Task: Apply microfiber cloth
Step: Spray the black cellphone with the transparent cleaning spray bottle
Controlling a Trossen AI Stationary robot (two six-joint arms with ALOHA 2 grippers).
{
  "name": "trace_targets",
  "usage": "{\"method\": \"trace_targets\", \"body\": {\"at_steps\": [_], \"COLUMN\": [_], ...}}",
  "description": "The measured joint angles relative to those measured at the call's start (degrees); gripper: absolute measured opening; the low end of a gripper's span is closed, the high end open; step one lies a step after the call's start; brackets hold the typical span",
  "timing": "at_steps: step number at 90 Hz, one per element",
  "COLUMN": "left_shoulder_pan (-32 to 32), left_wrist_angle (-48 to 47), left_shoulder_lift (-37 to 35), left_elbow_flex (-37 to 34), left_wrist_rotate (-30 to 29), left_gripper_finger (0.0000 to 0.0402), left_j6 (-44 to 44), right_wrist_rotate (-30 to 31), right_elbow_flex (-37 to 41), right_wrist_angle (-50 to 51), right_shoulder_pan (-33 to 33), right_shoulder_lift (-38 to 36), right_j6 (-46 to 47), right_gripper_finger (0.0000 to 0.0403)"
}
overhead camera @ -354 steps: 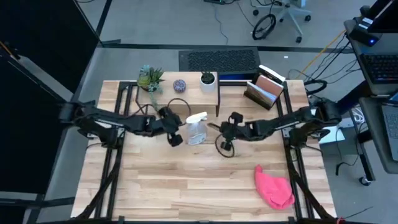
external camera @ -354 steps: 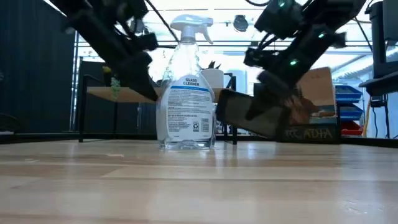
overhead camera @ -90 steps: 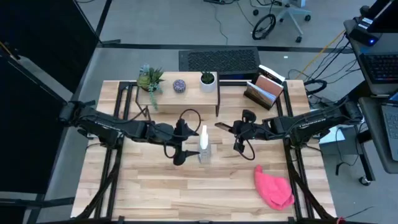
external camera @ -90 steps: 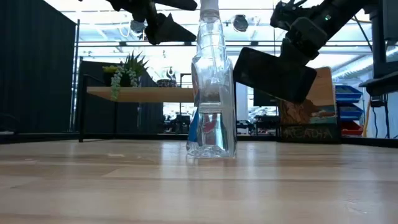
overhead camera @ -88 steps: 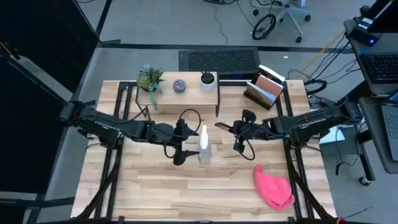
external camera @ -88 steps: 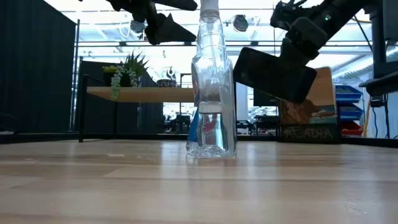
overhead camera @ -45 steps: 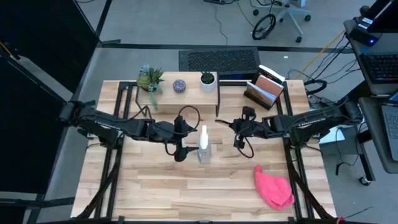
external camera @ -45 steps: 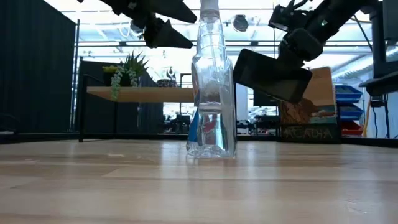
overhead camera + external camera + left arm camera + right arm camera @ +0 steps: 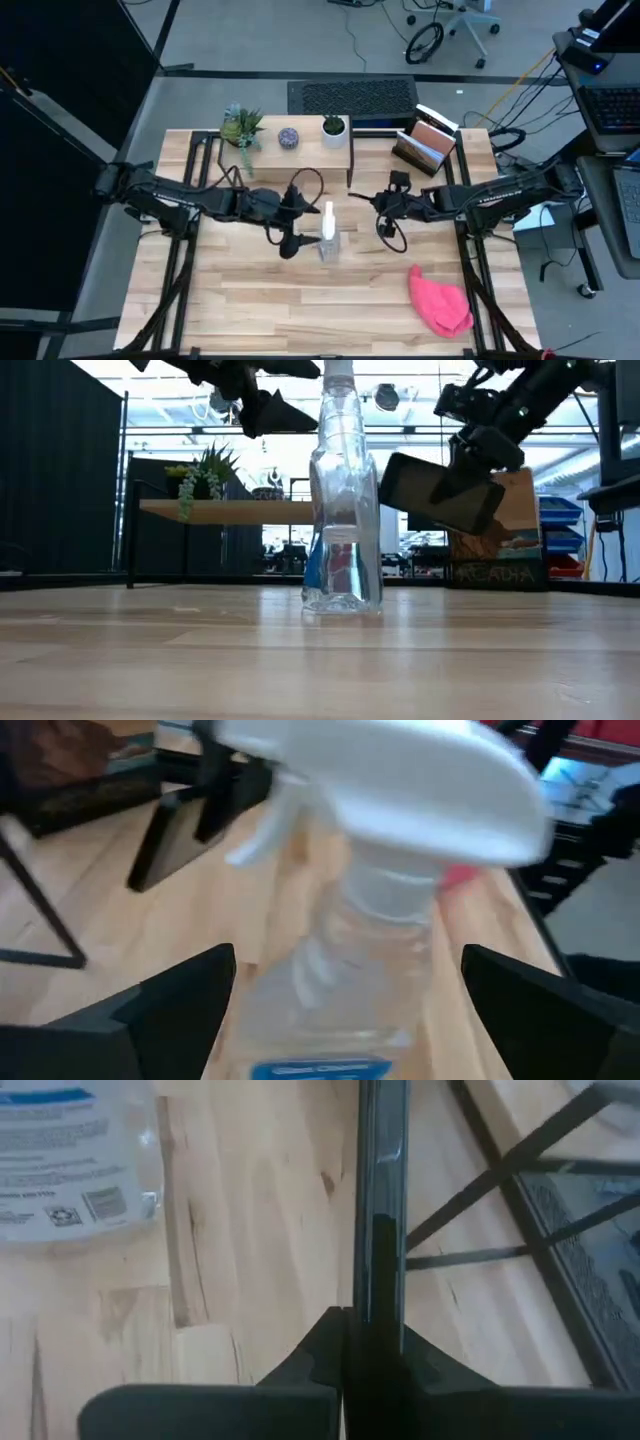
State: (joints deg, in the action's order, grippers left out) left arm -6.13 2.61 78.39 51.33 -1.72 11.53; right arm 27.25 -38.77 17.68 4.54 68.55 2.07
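A clear spray bottle (image 9: 327, 233) with a white head (image 9: 390, 780) stands upright on its base at the middle of the wooden table. My left gripper (image 9: 291, 228) hovers open just left of it at neck height; in its wrist view the fingers (image 9: 165, 1010) stand apart, either side of the bottle, without touching. My right gripper (image 9: 470, 455) is right of the bottle, shut on a black smartphone (image 9: 438, 490). The pink microfiber cloth (image 9: 440, 303) lies crumpled on the table near the front right, touched by neither gripper. My right gripper pinches the smartphone's two flat faces between its two fingers, at the end nearest the wrist (image 9: 372, 1315). The fingers come from the table's right, roughly level, along the phone. The phone is lifted clear of the table, tilted, its free end (image 9: 400, 478) toward the bottle.
A low wooden shelf (image 9: 300, 158) with small potted plants (image 9: 241, 126) runs along the far edge on black legs (image 9: 500, 1170). A stand with books (image 9: 428, 142) sits at the far right. Bare tabletop lies toward the near edge, left of the cloth.
My right gripper has drifted a little toward the far edge with the smartphone, which stays lifted and has tipped slightly. The bottle has moved toward the near edge and a little right, and has been turned.
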Motion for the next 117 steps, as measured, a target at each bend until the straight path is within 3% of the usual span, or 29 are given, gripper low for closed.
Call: {"method": "trace_targets", "body": {"at_steps": [41, 71, 88, 117], "left_shoulder_pan": [0.5, 0.4, 0.4, 0.5], "left_wrist_angle": [7.4, 15.4, 17.0, 19.2], "left_shoulder_lift": [0.1, 6.0, 6.2, 6.2], "left_elbow_flex": [0.0, 0.0, 0.0, 0.0], "left_wrist_rotate": [-1.9, -3.1, -7.1, -7.7], "left_gripper_finger": [0.0375, 0.0375, 0.0375, 0.0375], "left_j6": [-4.9, -4.9, -6.1, -7.0], "right_wrist_rotate": [-0.2, -0.3, -0.3, -0.5], "right_elbow_flex": [1.9, 1.9, 1.9, 1.9], "right_wrist_angle": [-2.1, -4.3, -5.0, -6.8], "right_shoulder_pan": [0.0, 0.1, 0.1, 0.1], "right_shoulder_lift": [0.0, 0.0, 0.0, 0.0], "right_j6": [3.2, 3.2, 3.1, 3.1], "right_gripper_finger": [0.0008, 0.0008, 0.0008, 0.0008]}}
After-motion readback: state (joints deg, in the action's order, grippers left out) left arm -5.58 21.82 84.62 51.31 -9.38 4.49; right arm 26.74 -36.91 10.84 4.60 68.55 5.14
